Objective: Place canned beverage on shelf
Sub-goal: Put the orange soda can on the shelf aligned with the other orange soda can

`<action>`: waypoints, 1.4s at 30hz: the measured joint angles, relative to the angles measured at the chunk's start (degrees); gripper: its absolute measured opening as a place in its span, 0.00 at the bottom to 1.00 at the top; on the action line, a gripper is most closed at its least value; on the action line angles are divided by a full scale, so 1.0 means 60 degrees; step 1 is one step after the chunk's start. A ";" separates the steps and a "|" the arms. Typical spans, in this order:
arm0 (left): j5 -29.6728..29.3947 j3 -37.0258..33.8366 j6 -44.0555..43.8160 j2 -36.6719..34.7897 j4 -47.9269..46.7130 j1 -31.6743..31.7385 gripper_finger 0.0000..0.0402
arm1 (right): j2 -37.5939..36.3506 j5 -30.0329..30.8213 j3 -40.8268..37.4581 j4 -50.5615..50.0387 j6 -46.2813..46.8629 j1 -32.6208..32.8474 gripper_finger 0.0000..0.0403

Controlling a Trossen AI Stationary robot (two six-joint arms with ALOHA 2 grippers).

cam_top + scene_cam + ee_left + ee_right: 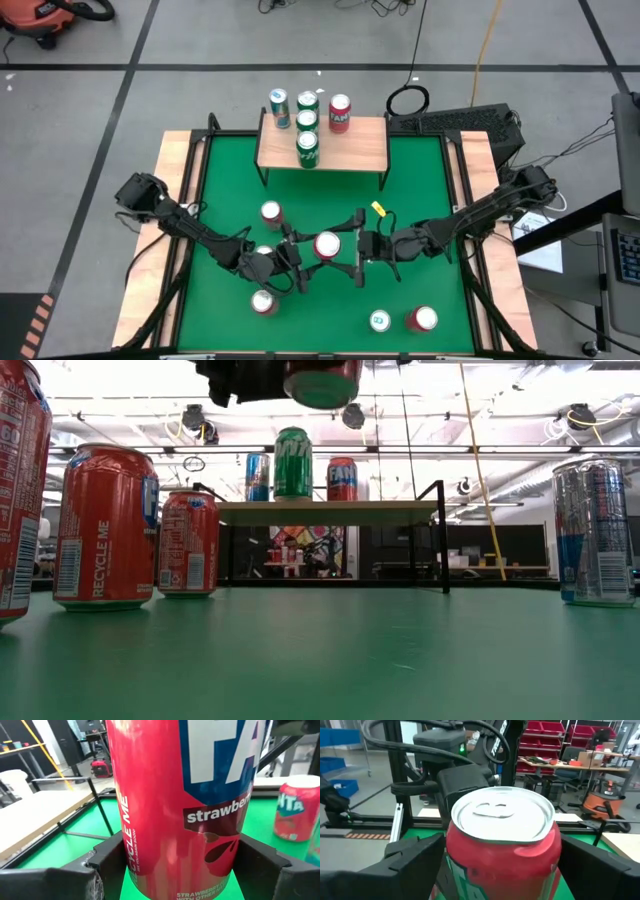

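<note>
Red strawberry can (327, 245) being held aloft mid-table between both grippers; wooden-topped shelf (350, 150) bearing five upright cans at the far edge

We see the shelf (345, 148) at the table's (420, 200) far edge, with five cans on its left and middle: one (279, 107) at the left, three (307, 103) in a row toward the front (307, 149), one (339, 113) to the right. Mid-table, a strawberry can (327, 245) hangs above the surface between the left gripper (296, 262) and the right gripper (358, 248). Another can (271, 213) stands behind them; three (264, 301) stand nearer the front edge (380, 320), the last (421, 319) rightmost.
</note>
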 joint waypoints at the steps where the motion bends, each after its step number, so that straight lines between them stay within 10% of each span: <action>1: 0.0038 0.0000 -0.0042 0.0047 0.0130 0.0051 0.71 | -0.0066 0.0006 0.0000 -0.0064 0.0066 0.0000 0.87; 42: -0.0888 0.0004 -0.0676 0.0172 0.0469 0.0298 0.71 | -0.0264 0.0443 0.0000 -0.0054 -0.0594 -0.0554 0.83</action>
